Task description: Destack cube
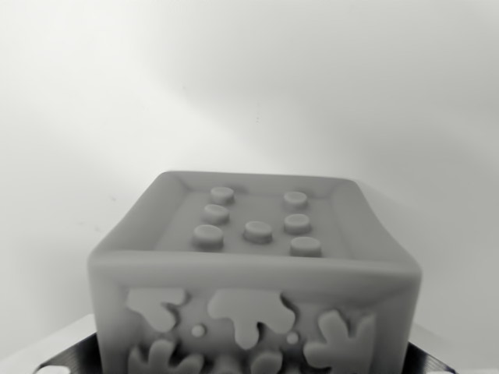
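Note:
A grey cube [253, 273] fills the lower middle of the wrist view, very close to the camera. Its top face is recessed and carries several raised round studs [257, 230]. The near side face shows raised splash-like shapes [249, 315]. The picture is in grey tones. The cube's base is cut off by the bottom edge, so whatever it rests on is hidden. Parts of the gripper fingers show at the lower left and lower right.
A dark ribbed surface [74, 360] shows at the lower left and also at the lower right [425, 360] beside the cube. Behind the cube lies a plain pale background [249, 78] with soft shading.

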Available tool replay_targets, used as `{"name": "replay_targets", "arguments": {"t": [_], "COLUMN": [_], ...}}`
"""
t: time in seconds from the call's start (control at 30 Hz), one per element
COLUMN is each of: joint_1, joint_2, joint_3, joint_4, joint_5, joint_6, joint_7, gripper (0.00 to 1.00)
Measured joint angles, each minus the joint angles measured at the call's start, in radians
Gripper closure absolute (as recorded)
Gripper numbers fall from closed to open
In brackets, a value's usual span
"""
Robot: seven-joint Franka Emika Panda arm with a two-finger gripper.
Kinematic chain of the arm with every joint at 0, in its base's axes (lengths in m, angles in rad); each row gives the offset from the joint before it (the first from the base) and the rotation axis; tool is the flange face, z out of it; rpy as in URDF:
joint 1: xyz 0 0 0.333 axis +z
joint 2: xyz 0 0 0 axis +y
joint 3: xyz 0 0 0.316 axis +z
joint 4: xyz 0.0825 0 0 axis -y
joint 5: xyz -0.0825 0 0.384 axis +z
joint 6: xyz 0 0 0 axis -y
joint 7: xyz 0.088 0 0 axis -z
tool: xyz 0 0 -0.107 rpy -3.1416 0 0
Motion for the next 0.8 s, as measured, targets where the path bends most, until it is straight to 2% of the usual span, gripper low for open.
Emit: {"name": "replay_targets", "arguments": {"t": [0.13, 0.17, 0.8], "joint_1": [0.000, 0.000, 0.000], "joint_2": [0.001, 0.001, 0.005], "joint_3": [0.000, 0.000, 0.000], "joint_4": [0.001, 0.001, 0.002], "joint_5": [0.000, 0.000, 0.000], "joint_6": [0.001, 0.001, 0.003], "joint_7": [0.000, 0.000, 0.000], "gripper": [1.00, 0.00, 0.00]}}
